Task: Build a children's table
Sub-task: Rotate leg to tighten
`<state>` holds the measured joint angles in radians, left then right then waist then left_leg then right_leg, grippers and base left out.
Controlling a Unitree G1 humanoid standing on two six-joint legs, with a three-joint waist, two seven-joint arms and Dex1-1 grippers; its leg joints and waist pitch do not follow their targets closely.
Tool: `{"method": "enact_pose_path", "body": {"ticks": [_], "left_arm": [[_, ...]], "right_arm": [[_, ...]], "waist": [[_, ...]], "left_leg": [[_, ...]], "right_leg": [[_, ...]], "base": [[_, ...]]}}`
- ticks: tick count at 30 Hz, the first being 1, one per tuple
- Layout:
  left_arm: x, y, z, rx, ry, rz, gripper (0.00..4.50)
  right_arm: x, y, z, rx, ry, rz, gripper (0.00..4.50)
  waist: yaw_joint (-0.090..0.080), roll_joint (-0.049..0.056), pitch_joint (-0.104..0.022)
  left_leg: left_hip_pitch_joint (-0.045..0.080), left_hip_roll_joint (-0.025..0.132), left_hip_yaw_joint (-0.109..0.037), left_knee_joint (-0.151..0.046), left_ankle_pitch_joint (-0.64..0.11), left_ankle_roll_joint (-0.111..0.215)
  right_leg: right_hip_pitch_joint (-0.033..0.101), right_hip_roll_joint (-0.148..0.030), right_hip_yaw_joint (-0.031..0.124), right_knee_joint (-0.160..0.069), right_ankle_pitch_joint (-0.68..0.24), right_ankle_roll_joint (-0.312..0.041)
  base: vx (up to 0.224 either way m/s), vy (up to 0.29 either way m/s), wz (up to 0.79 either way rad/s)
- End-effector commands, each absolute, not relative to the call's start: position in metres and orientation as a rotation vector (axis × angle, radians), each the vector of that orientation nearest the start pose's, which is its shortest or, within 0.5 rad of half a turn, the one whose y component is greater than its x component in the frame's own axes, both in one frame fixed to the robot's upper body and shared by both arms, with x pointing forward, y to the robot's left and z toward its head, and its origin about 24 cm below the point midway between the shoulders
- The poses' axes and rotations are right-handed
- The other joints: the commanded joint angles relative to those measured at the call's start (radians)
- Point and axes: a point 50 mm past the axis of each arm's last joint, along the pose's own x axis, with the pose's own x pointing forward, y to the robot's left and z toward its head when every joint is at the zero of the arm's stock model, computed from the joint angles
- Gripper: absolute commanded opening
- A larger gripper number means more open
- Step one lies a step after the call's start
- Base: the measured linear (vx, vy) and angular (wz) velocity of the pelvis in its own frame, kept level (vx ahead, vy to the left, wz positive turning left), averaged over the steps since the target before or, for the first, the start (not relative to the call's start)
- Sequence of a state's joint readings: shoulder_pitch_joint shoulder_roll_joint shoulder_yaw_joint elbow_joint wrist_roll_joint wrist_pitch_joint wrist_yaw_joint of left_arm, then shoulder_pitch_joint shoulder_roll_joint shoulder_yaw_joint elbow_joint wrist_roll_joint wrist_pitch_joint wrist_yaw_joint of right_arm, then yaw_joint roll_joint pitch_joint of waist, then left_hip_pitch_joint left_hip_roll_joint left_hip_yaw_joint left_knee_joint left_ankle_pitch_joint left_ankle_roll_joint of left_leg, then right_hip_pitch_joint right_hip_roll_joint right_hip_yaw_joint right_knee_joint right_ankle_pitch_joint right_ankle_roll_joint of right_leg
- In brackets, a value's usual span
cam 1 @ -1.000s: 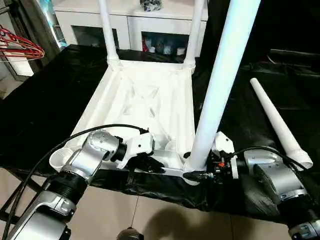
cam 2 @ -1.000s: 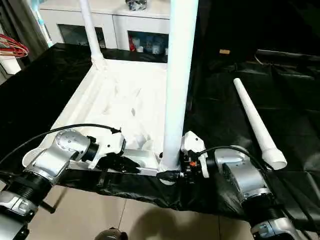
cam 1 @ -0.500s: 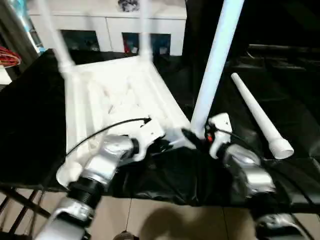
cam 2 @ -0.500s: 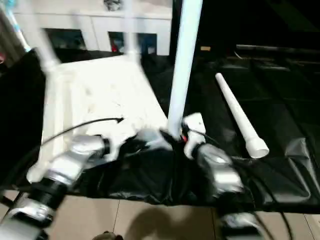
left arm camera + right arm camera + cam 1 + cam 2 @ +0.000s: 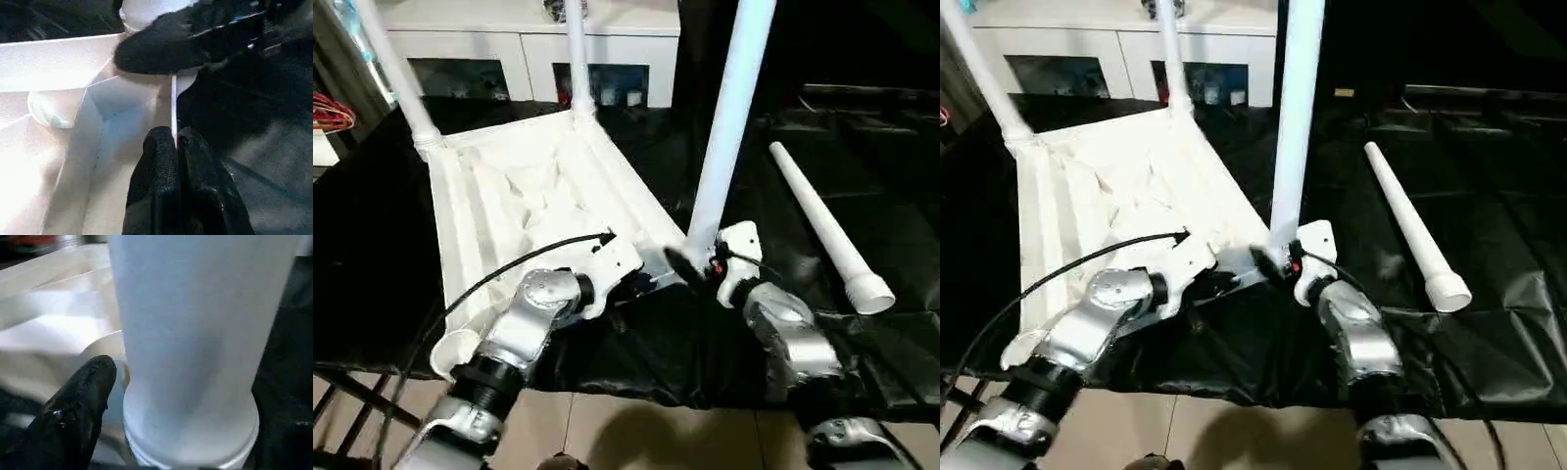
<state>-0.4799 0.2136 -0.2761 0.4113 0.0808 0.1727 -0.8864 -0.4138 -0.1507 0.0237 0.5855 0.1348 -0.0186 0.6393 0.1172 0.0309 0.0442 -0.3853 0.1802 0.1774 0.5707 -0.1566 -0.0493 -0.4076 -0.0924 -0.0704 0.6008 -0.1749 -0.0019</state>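
At the far left edge, a bundle of red wire hangers (image 5: 331, 110) shows beyond the black plastic sheet (image 5: 372, 245) that covers the work surface. On that sheet lies the white plastic rectangular tabletop (image 5: 524, 201), upside down with its ribbed underside facing up. Two white cylindrical legs stand upright in its far corner sockets: one on the left (image 5: 396, 78) and one further right (image 5: 578, 59). Behind them is a white cabinet with glass doors (image 5: 519, 49). The tabletop's near left round socket (image 5: 453, 352) is empty and sits just beside my left forearm.

My left gripper (image 5: 175, 147) rests at the near edge of the tabletop, its two black fingers (image 5: 159, 161) pressed together on the thin white rim (image 5: 173, 105) of the tabletop, which runs up between their tips.

To the right of that, a third long white leg (image 5: 729, 117) stands upright at the tabletop's near right corner, with its flared lower end (image 5: 190, 431) at the socket. My right gripper (image 5: 690, 264) is at the base of this leg; one black finger (image 5: 83, 401) lies just beside the flared end, and I cannot tell whether the jaws grip the leg or stand off it.

Further right, well apart from the tabletop, the fourth white leg (image 5: 818, 230) lies flat on the black sheet, its flared end (image 5: 869, 292) toward me.
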Motion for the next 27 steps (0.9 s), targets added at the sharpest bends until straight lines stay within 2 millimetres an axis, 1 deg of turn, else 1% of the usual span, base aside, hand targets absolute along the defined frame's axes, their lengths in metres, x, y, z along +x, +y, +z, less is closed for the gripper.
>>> {"method": "enact_pose_path", "body": {"ticks": [1,2,3,4,5,6,8,9,11,12,13,14,15,16,17,19,20,21,22,25,27], "left_arm": [[0.302,0.077,0.056,0.362,0.231,-1.244,0.00],[0.301,0.080,0.056,0.370,0.238,-1.264,0.00],[0.301,0.080,0.056,0.370,0.238,-1.264,0.00],[0.302,0.085,0.056,0.382,0.250,-1.294,0.00],[0.302,0.087,0.057,0.384,0.255,-1.305,0.00],[0.302,0.088,0.057,0.384,0.257,-1.309,0.00],[0.301,0.090,0.057,0.381,0.264,-1.330,0.00],[0.300,0.095,0.058,0.382,0.279,-1.384,0.00],[0.299,0.098,0.059,0.395,0.292,-1.426,0.00],[0.298,0.099,0.059,0.400,0.297,-1.441,0.00],[0.298,0.101,0.059,0.406,0.303,-1.464,0.00],[0.298,0.102,0.060,0.419,0.313,-1.488,0.00],[0.298,0.103,0.060,0.421,0.315,-1.491,0.00],[0.298,0.103,0.060,0.421,0.315,-1.491,0.00],[0.299,0.104,0.060,0.428,0.317,-1.495,0.00],[0.301,0.105,0.060,0.443,0.326,-1.507,0.00],[0.302,0.106,0.060,0.450,0.331,-1.513,0.00],[0.303,0.107,0.061,0.453,0.336,-1.528,0.00],[0.303,0.107,0.061,0.453,0.336,-1.528,0.00],[0.304,0.108,0.061,0.456,0.339,-1.539,0.00],[0.305,0.108,0.061,0.463,0.343,-1.544,0.00]], "right_arm": [[0.307,-0.118,0.030,0.013,0.170,0.852,3.85],[0.305,-0.121,0.032,0.008,0.175,0.904,3.85],[0.305,-0.121,0.032,0.008,0.175,0.904,3.85],[0.301,-0.126,0.035,-0.003,0.190,0.988,3.85],[0.300,-0.128,0.036,-0.004,0.198,1.018,3.85],[0.300,-0.129,0.036,-0.005,0.202,1.032,3.85],[0.298,-0.131,0.038,-0.016,0.212,1.079,3.85],[0.292,-0.136,0.040,-0.050,0.251,1.197,3.85],[0.286,-0.139,0.041,-0.073,0.285,1.292,3.85],[0.284,-0.139,0.041,-0.085,0.295,1.320,3.85],[0.282,-0.140,0.042,-0.099,0.304,1.352,3.85],[0.280,-0.141,0.042,-0.143,0.296,1.381,3.85],[0.280,-0.141,0.042,-0.153,0.293,1.385,3.85],[0.280,-0.141,0.042,-0.153,0.293,1.385,3.85],[0.279,-0.141,0.042,-0.159,0.307,1.402,3.85],[0.278,-0.142,0.041,-0.172,0.327,1.434,3.85],[0.277,-0.142,0.041,-0.172,0.337,1.446,3.70],[0.276,-0.142,0.042,-0.169,0.350,1.471,3.59],[0.276,-0.142,0.042,-0.169,0.350,1.471,3.59],[0.275,-0.142,0.042,-0.174,0.357,1.489,3.21],[0.274,-0.141,0.041,-0.184,0.357,1.494,3.15]], "waist": [[0.006,-0.005,-0.066],[0.009,-0.004,-0.065],[0.013,-0.003,-0.066],[0.015,-0.005,-0.064],[0.018,-0.007,-0.065],[0.023,-0.004,-0.065],[0.030,-0.005,-0.065],[0.034,-0.010,-0.065],[0.039,-0.015,-0.066],[0.044,-0.011,-0.066],[0.045,-0.015,-0.066],[0.050,-0.016,-0.066],[0.053,-0.015,-0.065],[0.053,-0.015,-0.065],[0.055,-0.019,-0.063],[0.057,-0.017,-0.062],[0.058,-0.017,-0.062],[0.058,-0.017,-0.063],[0.058,-0.017,-0.063],[0.060,-0.018,-0.063],[0.063,-0.019,-0.064]], "left_leg": [[0.013,0.044,-0.015,-0.060,-0.247,0.064],[0.014,0.046,-0.014,-0.061,-0.255,0.063],[0.015,0.047,-0.015,-0.061,-0.256,0.061],[0.015,0.048,-0.015,-0.063,-0.265,0.057],[0.016,0.048,-0.014,-0.062,-0.266,0.057],[0.016,0.049,-0.013,-0.061,-0.266,0.059],[0.018,0.050,-0.012,-0.060,-0.267,0.057],[0.018,0.050,-0.012,-0.059,-0.261,0.059],[0.017,0.051,-0.011,-0.057,-0.250,0.068],[0.017,0.053,-0.012,-0.056,-0.241,0.073],[0.017,0.052,-0.011,-0.056,-0.239,0.074],[0.018,0.053,-0.011,-0.056,-0.238,0.073],[0.018,0.052,-0.011,-0.056,-0.244,0.069],[0.018,0.052,-0.011,-0.056,-0.244,0.069],[0.018,0.051,-0.012,-0.057,-0.255,0.061],[0.021,0.052,-0.012,-0.059,-0.274,0.054],[0.022,0.054,-0.013,-0.060,-0.283,0.048],[0.020,0.054,-0.014,-0.060,-0.284,0.045],[0.020,0.054,-0.014,-0.060,-0.284,0.045],[0.020,0.054,-0.014,-0.060,-0.280,0.046],[0.019,0.053,-0.014,-0.059,-0.272,0.046]], "right_leg": [[0.054,-0.057,0.040,-0.068,-0.159,-0.210],[0.053,-0.057,0.040,-0.070,-0.171,-0.209],[0.053,-0.057,0.040,-0.068,-0.170,-0.212],[0.052,-0.057,0.040,-0.068,-0.182,-0.214],[0.054,-0.056,0.039,-0.068,-0.186,-0.214],[0.052,-0.057,0.040,-0.066,-0.188,-0.216],[0.049,-0.058,0.041,-0.067,-0.191,-0.218],[0.052,-0.059,0.040,-0.065,-0.196,-0.219],[0.051,-0.057,0.040,-0.064,-0.189,-0.217],[0.049,-0.058,0.041,-0.061,-0.180,-0.219],[0.048,-0.058,0.041,-0.062,-0.179,-0.220],[0.048,-0.061,0.042,-0.063,-0.189,-0.221],[0.046,-0.062,0.042,-0.064,-0.208,-0.219],[0.046,-0.062,0.042,-0.064,-0.208,-0.219],[0.045,-0.063,0.042,-0.066,-0.235,-0.213],[0.043,-0.062,0.043,-0.070,-0.272,-0.206],[0.043,-0.064,0.044,-0.070,-0.279,-0.204],[0.044,-0.064,0.044,-0.069,-0.278,-0.203],[0.044,-0.064,0.044,-0.069,-0.278,-0.203],[0.044,-0.065,0.044,-0.068,-0.270,-0.203],[0.044,-0.065,0.044,-0.067,-0.264,-0.203]], "base": [[0.000,0.000,0.00],[0.000,0.000,0.00],[0.000,0.000,0.00],[0.000,0.000,0.00],[0.000,0.000,0.00],[0.000,0.000,0.00],[0.000,0.000,0.00],[0.000,0.000,0.00],[0.000,0.000,0.00],[0.000,0.000,0.00],[0.000,0.000,0.00],[0.000,0.000,0.00],[0.000,0.000,0.00],[0.000,0.000,0.00],[0.000,0.000,0.00],[0.000,0.000,0.00],[0.000,0.000,0.00],[0.000,0.000,0.00],[0.000,0.000,0.00],[0.000,0.000,0.00],[0.000,0.000,0.00]]}}
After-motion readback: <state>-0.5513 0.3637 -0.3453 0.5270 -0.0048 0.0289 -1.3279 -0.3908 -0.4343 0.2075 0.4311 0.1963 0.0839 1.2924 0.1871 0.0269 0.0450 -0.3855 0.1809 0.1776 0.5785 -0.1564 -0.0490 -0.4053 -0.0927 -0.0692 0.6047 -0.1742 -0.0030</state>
